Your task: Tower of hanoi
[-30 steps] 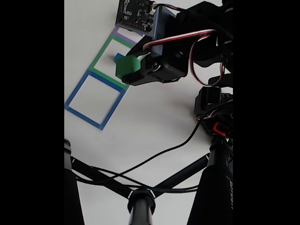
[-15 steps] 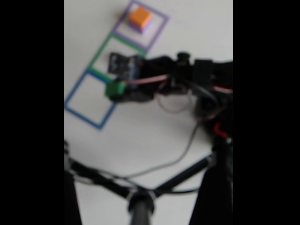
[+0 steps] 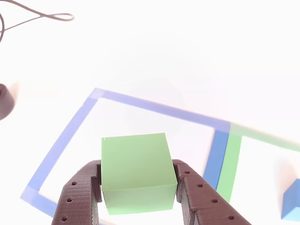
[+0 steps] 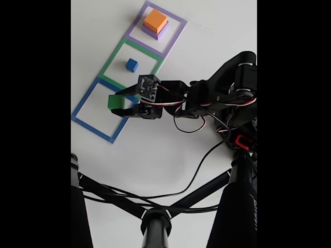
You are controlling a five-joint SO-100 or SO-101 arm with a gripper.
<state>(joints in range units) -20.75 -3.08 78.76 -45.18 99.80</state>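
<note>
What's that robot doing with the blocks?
The robot arm's gripper is holding a green cube over the blue square outline. A small blue cube sits in the green square outline, and an orange cube is stacked on a purple cube in the purple one.

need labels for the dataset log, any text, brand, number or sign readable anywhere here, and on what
None can be read.
The green cube in the gripper, the blue cube and the orange cube have plain faces.
The blue square outline and the table bear no print.
The arm's small board is too small to tell.
</note>
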